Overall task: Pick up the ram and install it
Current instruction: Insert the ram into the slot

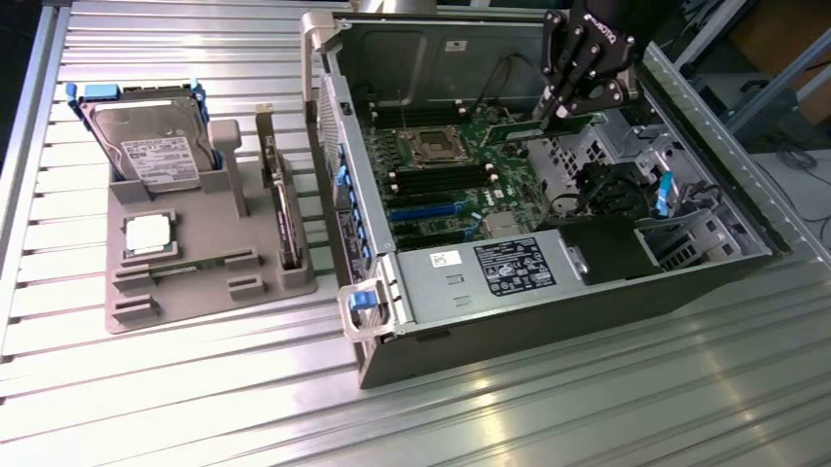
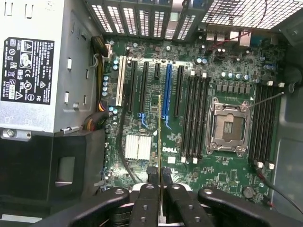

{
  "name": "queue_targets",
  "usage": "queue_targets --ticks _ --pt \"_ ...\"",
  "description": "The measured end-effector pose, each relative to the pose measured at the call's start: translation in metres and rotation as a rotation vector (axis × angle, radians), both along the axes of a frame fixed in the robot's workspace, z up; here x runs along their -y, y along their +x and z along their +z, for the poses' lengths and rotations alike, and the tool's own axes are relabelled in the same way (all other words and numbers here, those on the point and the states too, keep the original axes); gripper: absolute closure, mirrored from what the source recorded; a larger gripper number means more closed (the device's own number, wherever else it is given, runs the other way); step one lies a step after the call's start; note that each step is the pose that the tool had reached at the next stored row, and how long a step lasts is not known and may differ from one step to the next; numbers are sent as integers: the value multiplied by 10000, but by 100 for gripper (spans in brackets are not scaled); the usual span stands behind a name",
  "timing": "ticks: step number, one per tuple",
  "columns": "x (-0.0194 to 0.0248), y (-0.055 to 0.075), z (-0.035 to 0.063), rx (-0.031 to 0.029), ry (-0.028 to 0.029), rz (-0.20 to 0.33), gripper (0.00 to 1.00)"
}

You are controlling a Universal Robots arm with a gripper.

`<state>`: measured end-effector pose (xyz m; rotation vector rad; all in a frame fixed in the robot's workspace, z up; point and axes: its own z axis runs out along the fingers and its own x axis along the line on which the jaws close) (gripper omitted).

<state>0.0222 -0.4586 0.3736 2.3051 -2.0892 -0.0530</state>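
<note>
My gripper hangs over the far right of the open computer case, shut on the ram, a thin green stick jutting out below the fingers. In the wrist view the ram appears edge-on, running out from between the black fingers of the gripper, above the motherboard. It hovers over the expansion slots, apart from the black memory slots beside the processor socket. A second bank of memory slots lies on the socket's other side.
A grey parts tray at the exterior view's left holds a hard drive, a silver processor chip and an expansion card. The power supply fills the case's near corner. Cables cross near the socket.
</note>
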Motion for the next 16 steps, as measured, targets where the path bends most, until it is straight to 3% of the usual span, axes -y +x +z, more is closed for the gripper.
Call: queue_targets --ticks 8,16 --pt "0 -1 -154 0 0 -7 87" --pt "-1 -29 -252 0 0 -416 87"
